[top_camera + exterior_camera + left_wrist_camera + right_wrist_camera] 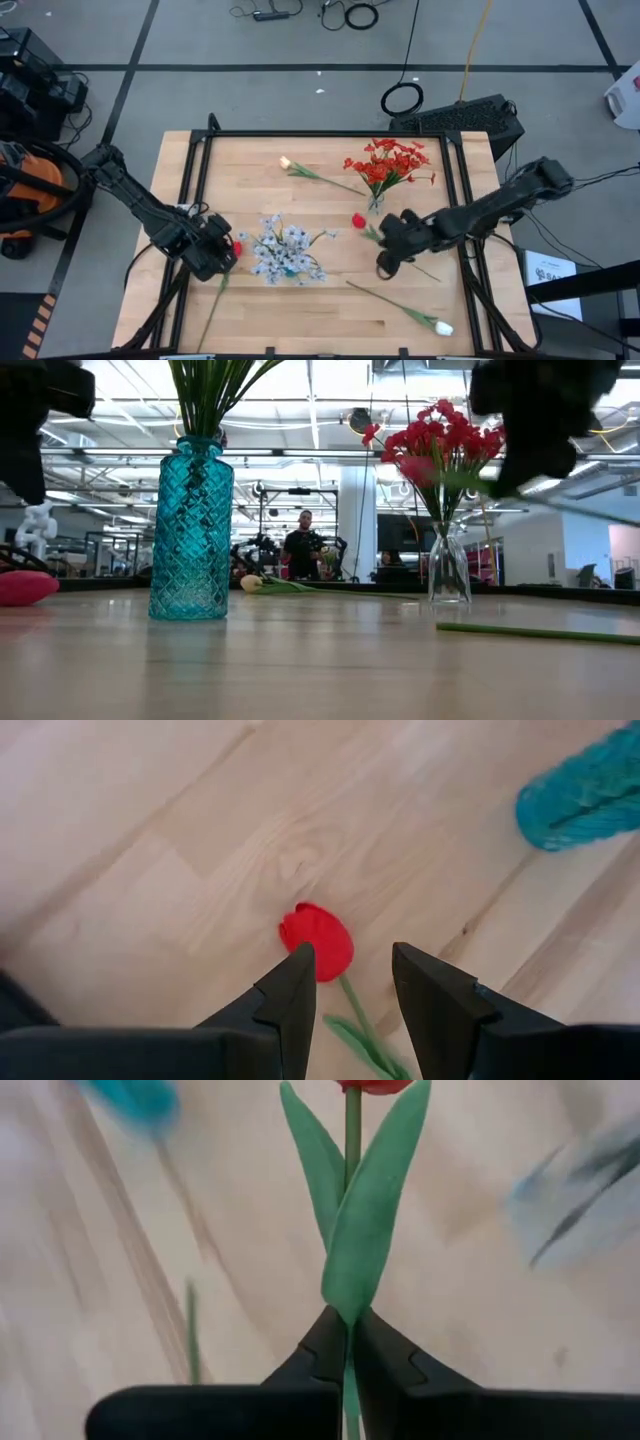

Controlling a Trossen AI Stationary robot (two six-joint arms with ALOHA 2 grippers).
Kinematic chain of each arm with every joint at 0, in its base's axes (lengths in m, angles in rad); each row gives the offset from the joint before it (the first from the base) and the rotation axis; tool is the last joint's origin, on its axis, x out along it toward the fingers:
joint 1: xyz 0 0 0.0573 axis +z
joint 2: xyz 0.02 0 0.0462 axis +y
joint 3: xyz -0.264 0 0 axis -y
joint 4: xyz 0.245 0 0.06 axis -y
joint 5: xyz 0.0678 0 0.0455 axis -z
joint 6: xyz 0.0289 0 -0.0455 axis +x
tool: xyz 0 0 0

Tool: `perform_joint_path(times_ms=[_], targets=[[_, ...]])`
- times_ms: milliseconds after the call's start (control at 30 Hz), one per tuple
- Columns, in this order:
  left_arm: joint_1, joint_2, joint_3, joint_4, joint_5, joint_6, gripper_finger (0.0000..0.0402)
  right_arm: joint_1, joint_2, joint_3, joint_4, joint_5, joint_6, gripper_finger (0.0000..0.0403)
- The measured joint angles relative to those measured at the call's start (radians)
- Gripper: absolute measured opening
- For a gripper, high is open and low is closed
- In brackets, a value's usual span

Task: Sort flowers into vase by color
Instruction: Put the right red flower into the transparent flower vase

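- Right gripper (350, 1365): fingers closed on the green stem of a red tulip (358, 220), leaves and the base of the bud showing beyond the fingertips in the right wrist view; placed right of the table's centre, just below the clear vase in the high view.
- Left gripper (348, 985): fingers partly apart, holding nothing, hovering well above a second red tulip (317, 941) lying flat on the wood; bud just ahead of the fingertips; placed in the left half of the table (330, 310), toward the near edge.
- Second tulip's stem: running from the bud toward the near left corner in the high view.
- Teal vase (191, 530): upright near the table's centre, holding pale blue-white sprays (285, 250); just right of the left gripper.
- Clear vase (448, 565): upright toward the far right part of the table, holding red blossoms (388, 162).
- Cream tulip (285, 162): lying flat near the far edge, left of the clear vase, stem pointing toward it.
- Second cream tulip (443, 327): lying flat near the near right corner, stem stretching toward the table's middle.
- Person (303, 547): standing in the room beyond the far edge, seen in the low view.
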Motion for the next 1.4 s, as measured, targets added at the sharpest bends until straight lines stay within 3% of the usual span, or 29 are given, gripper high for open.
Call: perform_joint_path(times_ms=[233,367,467,700,933,1033,1167,1400], targets=[[0.063,0.000,0.000,0.027,-0.003,0.182,0.0141,0.013,-0.243,0.001,0.104,0.361,-0.104,0.0001],[0.090,0.000,0.000,0.021,-0.003,0.204,0.0141,-0.003,-0.336,0.002,0.248,0.538,-0.319,0.0001],[0.104,0.000,0.000,0.022,-0.002,0.244,0.0141,-0.022,-0.372,-0.002,0.398,0.608,-0.513,0.0001],[0.127,0.000,0.000,0.023,0.002,0.249,0.0141,-0.077,-0.394,-0.198,0.949,0.526,-0.843,0.0000],[0.130,0.000,0.000,0.025,0.054,0.248,0.0141,-0.112,-0.402,-0.425,1.492,0.525,-1.098,0.0000],[0.130,0.000,0.000,0.025,0.059,0.244,0.0141,-0.132,-0.402,-0.479,1.583,0.492,-1.136,0.0000],[0.130,0.000,0.000,0.027,0.059,0.243,0.0141,-0.163,-0.402,-0.527,1.581,0.479,-1.127,0.0000],[0.130,0.000,0.000,0.034,0.060,0.243,0.0141,-0.213,-0.375,-0.629,1.578,0.472,-0.994,0.0000]])
